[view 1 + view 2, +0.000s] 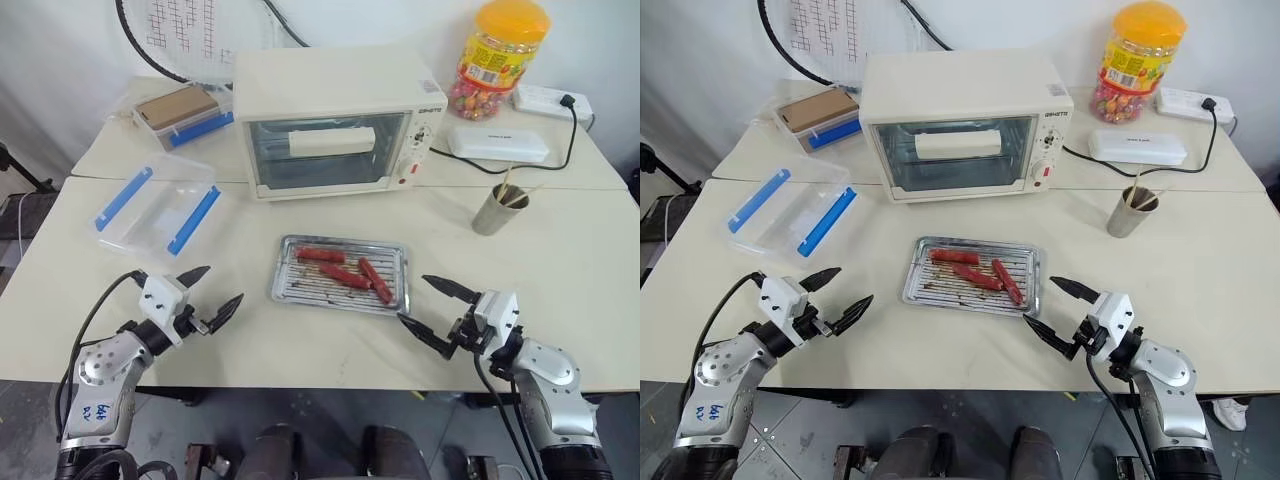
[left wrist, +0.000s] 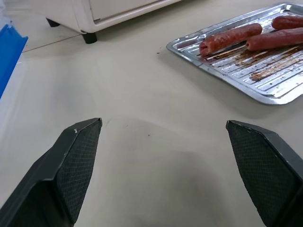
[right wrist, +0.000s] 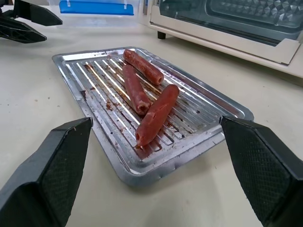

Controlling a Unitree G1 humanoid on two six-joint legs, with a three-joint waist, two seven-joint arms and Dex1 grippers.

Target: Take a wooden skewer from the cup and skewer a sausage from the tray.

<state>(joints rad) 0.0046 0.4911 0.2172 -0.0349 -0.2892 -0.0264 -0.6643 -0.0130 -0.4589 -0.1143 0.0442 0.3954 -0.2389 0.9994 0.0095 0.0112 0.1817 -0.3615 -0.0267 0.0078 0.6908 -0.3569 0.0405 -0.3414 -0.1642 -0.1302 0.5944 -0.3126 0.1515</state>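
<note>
A silver ridged tray (image 1: 287, 285) lies at the table's middle front with three reddish sausages; the nearest sausage (image 3: 156, 113) lies closest to my right gripper. The steel cup (image 1: 497, 211) with wooden skewers (image 1: 508, 189) stands at the right, beyond the tray. My left gripper (image 1: 210, 294) is open, empty, just left of the tray near the front edge. At the tray's front right corner my right gripper (image 1: 432, 312) is open and empty too. The left gripper (image 3: 26, 21) also appears in the right wrist view, beyond the tray.
A white toaster oven (image 1: 335, 125) stands behind the tray. A clear plastic box with blue clips (image 1: 155, 205) sits at the left, a candy jar with an orange lid (image 1: 497, 55) and a power strip (image 1: 550, 100) at the back right.
</note>
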